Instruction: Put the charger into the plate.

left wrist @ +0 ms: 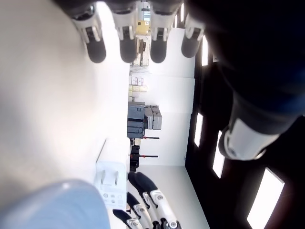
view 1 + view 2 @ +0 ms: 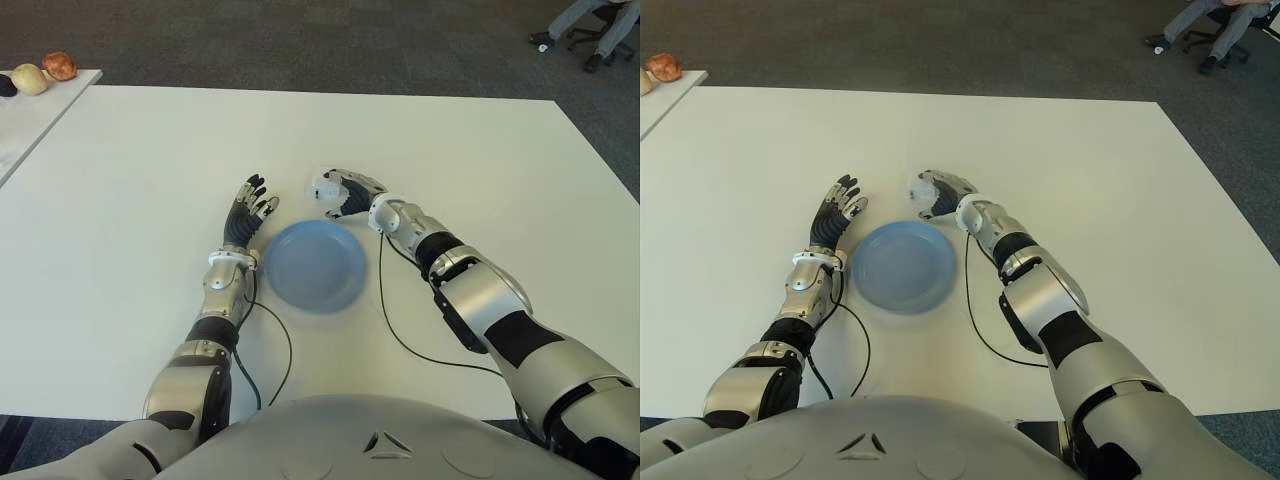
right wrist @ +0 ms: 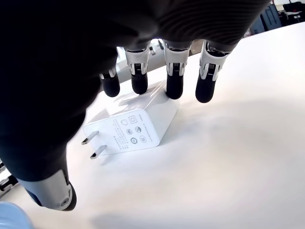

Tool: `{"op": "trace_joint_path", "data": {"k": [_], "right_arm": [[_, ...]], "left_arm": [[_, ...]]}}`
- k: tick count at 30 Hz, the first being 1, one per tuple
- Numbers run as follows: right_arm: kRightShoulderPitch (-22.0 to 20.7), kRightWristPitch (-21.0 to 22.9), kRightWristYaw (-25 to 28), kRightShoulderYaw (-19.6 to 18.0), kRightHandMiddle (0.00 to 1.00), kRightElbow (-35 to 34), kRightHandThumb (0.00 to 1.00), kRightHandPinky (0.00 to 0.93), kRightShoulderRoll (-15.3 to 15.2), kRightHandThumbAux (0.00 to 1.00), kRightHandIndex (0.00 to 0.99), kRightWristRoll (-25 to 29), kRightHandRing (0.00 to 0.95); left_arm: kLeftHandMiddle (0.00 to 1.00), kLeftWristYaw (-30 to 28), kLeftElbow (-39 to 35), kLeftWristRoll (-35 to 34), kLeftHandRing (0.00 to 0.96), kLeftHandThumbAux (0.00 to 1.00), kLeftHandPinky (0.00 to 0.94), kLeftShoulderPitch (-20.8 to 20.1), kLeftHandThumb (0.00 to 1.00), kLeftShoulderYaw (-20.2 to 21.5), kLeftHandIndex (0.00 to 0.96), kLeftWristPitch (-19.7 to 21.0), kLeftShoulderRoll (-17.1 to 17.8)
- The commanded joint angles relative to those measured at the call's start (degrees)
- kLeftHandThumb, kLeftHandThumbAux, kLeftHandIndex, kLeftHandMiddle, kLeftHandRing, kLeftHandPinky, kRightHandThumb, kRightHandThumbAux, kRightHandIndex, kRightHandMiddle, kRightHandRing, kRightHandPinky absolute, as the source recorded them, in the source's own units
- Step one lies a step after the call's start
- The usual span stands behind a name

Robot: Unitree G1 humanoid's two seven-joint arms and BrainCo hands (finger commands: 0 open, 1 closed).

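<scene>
Right robot hand (image 3: 157, 90) arched over the charger (image 3: 135, 128), fingertips touching its far side, thumb apart on the prong end, so no grip yet; charger lies on the table (image 2: 480, 160) at 12 o'clock from the plate (image 2: 315, 265). To do it well: bring thumb in vs fingers across the body, clear of prongs, squeeze before lifting, then carry toward 6 o'clock over the rim. Left robot hand (image 2: 250, 212) spread, idle at plate's 10 o'clock.

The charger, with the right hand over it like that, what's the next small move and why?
Probably curl the right hand shut on the charger. The charger lies flat on the table beyond the plate; the fingertips hang around its far side, the thumb is apart from it, so nothing grips it yet. The left hand shows left of the plate.
</scene>
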Motion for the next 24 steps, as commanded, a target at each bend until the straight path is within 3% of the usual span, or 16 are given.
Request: {"op": "trace_joint_path", "data": {"k": [1, 5, 13, 18, 24], "right_arm": [[1.30, 0.08, 3.39, 1.43, 0.083, 1.43, 0.000, 0.167, -3.14, 0.687, 0.004, -1.35, 0.109], [0.36, -0.25, 3.88, 2.59, 0.090, 1.29, 0.000, 0.166, -5.75, 0.680, 0.000, -2.36, 0.118], [-0.37, 0.69, 5.42, 3.82, 0.088, 1.32, 0.000, 0.160, -8.06, 0.676, 0.000, -2.91, 0.114], [-0.25, -1.78, 4.99, 5.60, 0.090, 0.98, 0.000, 0.203, -11.07, 0.687, 0.000, -4.51, 0.125], [-0.57, -6.95, 2.57, 9.89, 0.096, 0.19, 0.000, 0.135, -15.83, 0.730, 0.000, -8.74, 0.111]], "left_arm": [[0.089, 0.63, 3.09, 0.73, 0.089, 0.623, 0.111, 3.71, 0.000, -0.42, 0.040, 3.51, -0.53], [0.083, 0.83, 3.20, 0.77, 0.083, 0.622, 0.105, 3.68, 0.000, -0.39, 0.036, 3.56, -0.54], [0.084, 0.81, 3.50, 0.71, 0.080, 0.626, 0.103, 3.66, 0.000, -0.24, 0.036, 3.44, -0.44], [0.083, 0.80, 3.53, 0.73, 0.079, 0.628, 0.100, 3.64, 0.000, -0.23, 0.036, 3.47, -0.40], [0.081, 0.69, 3.41, 0.70, 0.077, 0.623, 0.095, 3.71, 0.000, -0.23, 0.033, 3.57, -0.28]]}}
